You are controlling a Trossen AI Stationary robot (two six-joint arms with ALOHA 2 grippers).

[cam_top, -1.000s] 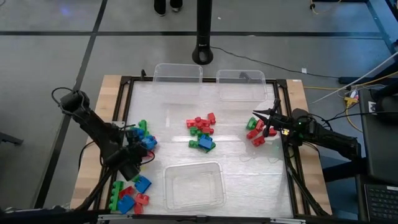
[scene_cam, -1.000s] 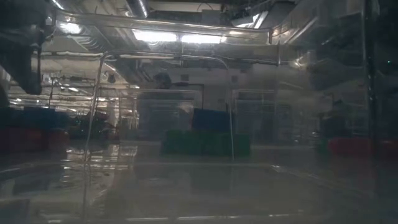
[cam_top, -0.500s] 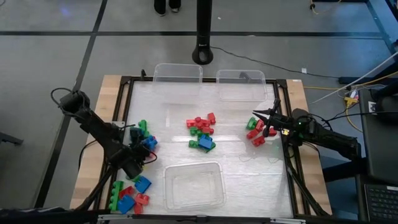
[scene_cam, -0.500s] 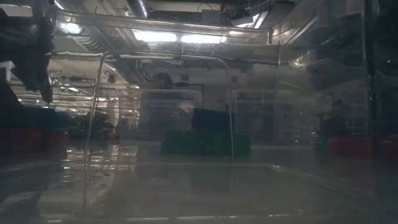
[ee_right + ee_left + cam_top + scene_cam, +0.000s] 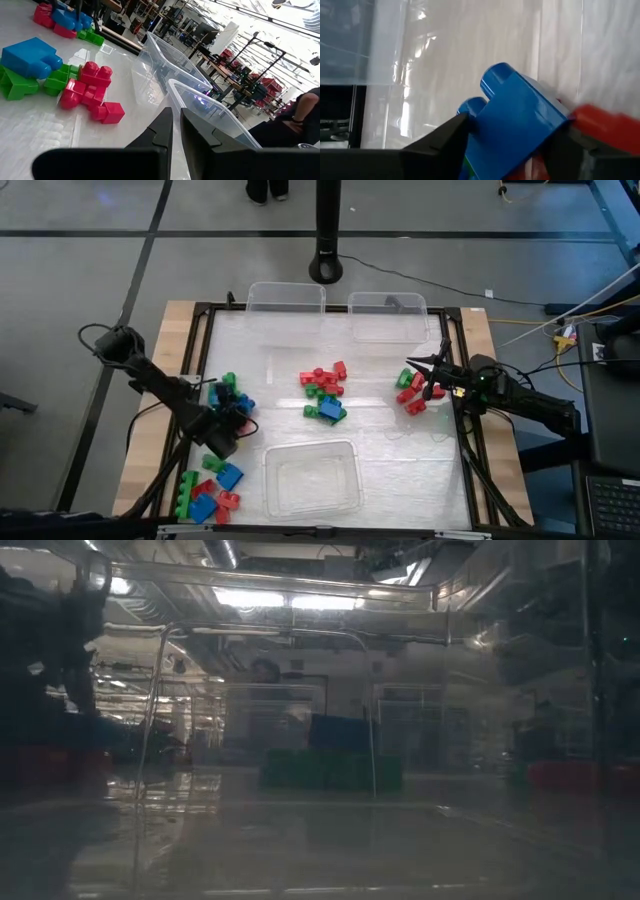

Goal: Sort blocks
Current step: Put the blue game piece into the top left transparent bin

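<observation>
Red, green and blue blocks lie in piles on the white table. One pile is at the left [image 5: 230,392], one in the middle [image 5: 324,390], one at the right [image 5: 410,392], and one at the near left corner [image 5: 205,492]. My left gripper [image 5: 236,414] slants down into the left pile, closing on a blue block [image 5: 520,125]; a red block [image 5: 610,131] lies right beside it. My right gripper [image 5: 410,364] is shut and hovers level just beyond the right pile, touching nothing. My left gripper is closing its two fingers around the blue block, one finger [image 5: 447,142] on the side below the studs [image 5: 495,82] and the other on the opposite side [image 5: 555,131]. The fingers come slanting down from the table's left. Whether the block is clear of the pile cannot be told.
Two clear bins stand at the far edge [image 5: 286,298] [image 5: 388,316], and a third [image 5: 312,478] sits near the front edge. A black post base [image 5: 326,265] stands beyond the table. A dark frame [image 5: 462,430] borders the white surface.
My left gripper has sunk and shifted a little toward the table's right, down into the left pile of blocks. The right arm has kept still.
</observation>
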